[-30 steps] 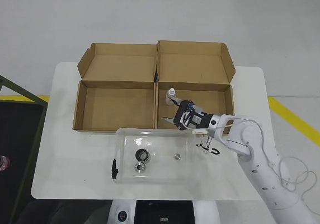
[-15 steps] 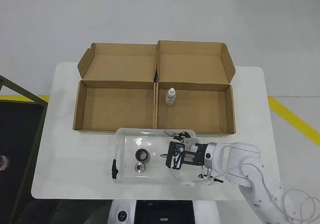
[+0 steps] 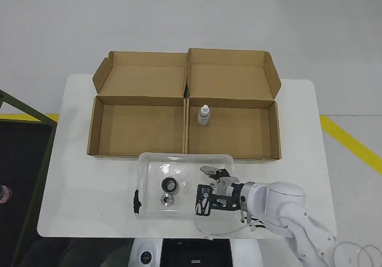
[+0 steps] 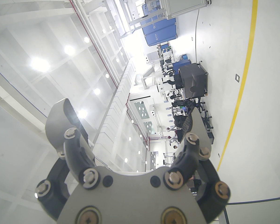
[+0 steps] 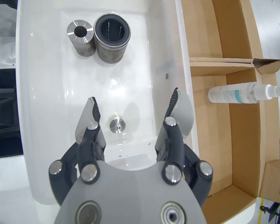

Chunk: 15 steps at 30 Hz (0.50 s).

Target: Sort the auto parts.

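Arm move logged: the right gripper (image 5: 133, 101) has left the right-hand cardboard box (image 3: 234, 130) and come back over its front wall to the clear tray (image 3: 144, 160). At 0.5 s ago it sat over the tray's right half; it is now slightly nearer the tray's front edge. The spray bottle (image 3: 204, 115), just beside the fingers (image 5: 94, 109) 1.0 s ago, is now well apart from them. The small metal part (image 5: 117, 125), formerly open to the top view, now lies under the gripper, between the spread fingers.

Three cylinders (image 5: 112, 38), two boxes (image 3: 137, 130), one bottle (image 3: 204, 115)
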### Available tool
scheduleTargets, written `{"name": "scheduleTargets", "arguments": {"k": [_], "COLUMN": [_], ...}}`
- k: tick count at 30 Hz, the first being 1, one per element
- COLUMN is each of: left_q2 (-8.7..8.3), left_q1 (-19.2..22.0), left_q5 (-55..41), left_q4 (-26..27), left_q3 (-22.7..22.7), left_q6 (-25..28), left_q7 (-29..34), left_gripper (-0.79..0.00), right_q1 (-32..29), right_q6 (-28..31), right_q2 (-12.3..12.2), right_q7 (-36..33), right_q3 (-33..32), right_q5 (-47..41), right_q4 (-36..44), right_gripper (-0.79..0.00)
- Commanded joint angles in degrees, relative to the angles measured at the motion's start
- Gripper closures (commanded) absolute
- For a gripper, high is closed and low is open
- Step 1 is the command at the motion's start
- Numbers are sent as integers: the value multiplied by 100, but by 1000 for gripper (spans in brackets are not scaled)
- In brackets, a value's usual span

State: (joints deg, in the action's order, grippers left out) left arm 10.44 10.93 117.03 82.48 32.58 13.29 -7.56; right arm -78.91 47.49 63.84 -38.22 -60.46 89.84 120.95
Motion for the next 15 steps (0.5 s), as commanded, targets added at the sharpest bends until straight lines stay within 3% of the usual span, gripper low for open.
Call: {"name": "scheduleTargets", "arguments": {"k": [1, 15], "left_q2": [0, 0], "left_q1": [0, 0], "left_q5": [0, 0], "left_q4": [0, 0], "left_q3": [0, 0], "left_q6": [0, 0], "left_q7": [0, 0], "left_gripper": [-785, -785], "right_q1": [-1, 256], "right_q6": [5, -152], "right_q2": [-1, 35], "right_q7": [-79, -832], "right_q3": [44, 424], "right_q5": [6, 218], "right_q4": [-9, -294], "right_gripper": [-570, -545]}}
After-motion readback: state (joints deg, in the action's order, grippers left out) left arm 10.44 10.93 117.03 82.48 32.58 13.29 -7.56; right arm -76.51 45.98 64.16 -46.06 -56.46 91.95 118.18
